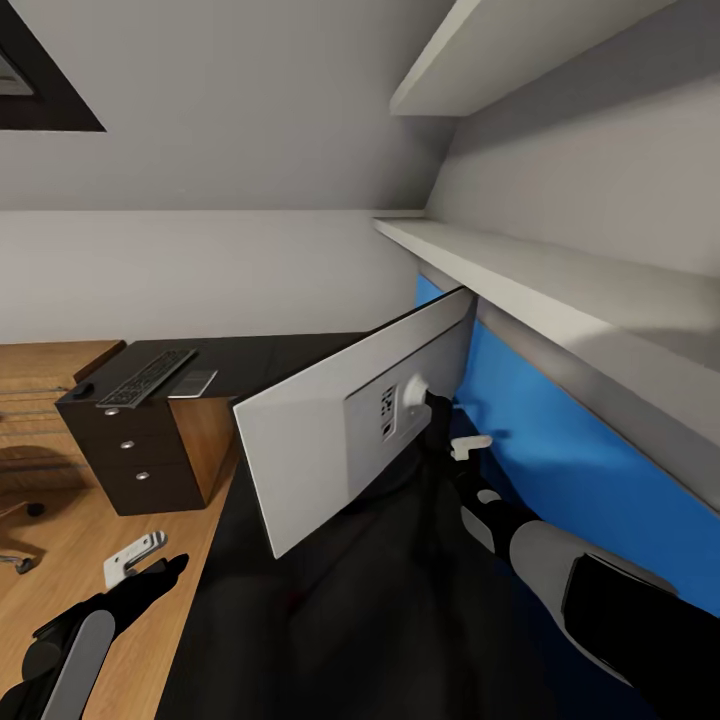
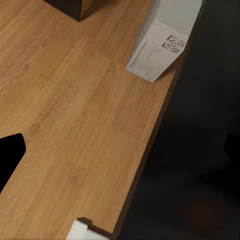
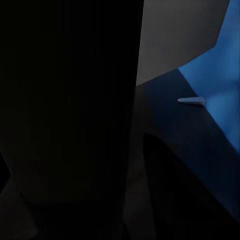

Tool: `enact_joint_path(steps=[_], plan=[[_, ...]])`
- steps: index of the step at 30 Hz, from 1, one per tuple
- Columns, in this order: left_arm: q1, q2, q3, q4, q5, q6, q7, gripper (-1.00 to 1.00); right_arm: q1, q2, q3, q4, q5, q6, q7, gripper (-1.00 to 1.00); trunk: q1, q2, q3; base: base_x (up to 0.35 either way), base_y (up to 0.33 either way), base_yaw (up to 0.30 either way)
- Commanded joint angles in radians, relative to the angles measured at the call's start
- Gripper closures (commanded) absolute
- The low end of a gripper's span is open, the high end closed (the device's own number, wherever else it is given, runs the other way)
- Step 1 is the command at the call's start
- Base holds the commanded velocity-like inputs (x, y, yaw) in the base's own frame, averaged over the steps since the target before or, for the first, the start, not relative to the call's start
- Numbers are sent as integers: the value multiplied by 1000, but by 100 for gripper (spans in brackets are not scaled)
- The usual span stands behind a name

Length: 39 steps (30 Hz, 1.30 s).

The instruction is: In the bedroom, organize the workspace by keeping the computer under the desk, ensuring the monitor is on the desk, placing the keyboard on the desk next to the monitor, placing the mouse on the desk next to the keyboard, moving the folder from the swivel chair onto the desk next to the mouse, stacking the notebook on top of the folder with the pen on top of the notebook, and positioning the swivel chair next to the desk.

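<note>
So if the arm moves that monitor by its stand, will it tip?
Probably top-heavy: the monitor is a wide panel, already tilted, on one thin stand. Likely stiff, not floppy. Held at the stand by the right end effector, it may swing.

1. The back of the monitor (image 1: 350, 430) carries small dark marks by its stand mount, too small to read
2. The keyboard (image 1: 147, 377) shows pale key lettering, too fine to make out
3. The computer (image 2: 160, 47) has faint printed lines on its side, not legible
</note>
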Motion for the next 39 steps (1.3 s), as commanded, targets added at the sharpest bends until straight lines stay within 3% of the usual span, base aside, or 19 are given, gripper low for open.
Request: enact_joint_path(steps=[1, 18, 39], plan=[[-1, 0, 0, -1, 11, 3, 8, -100, -1, 0, 22, 1, -14, -3, -3, 100, 0, -1, -1, 2, 0, 0], [-1, 0, 0, -1, 12, 3, 8, -100, -1, -1, 22, 1, -14, -5, -3, 100, 0, -1, -1, 1, 0, 0], [-1, 2, 0, -1, 12, 5, 8, -100, -1, -1, 22, 1, -14, -5, -3, 100, 0, -1, -1, 103, -23, 0]])
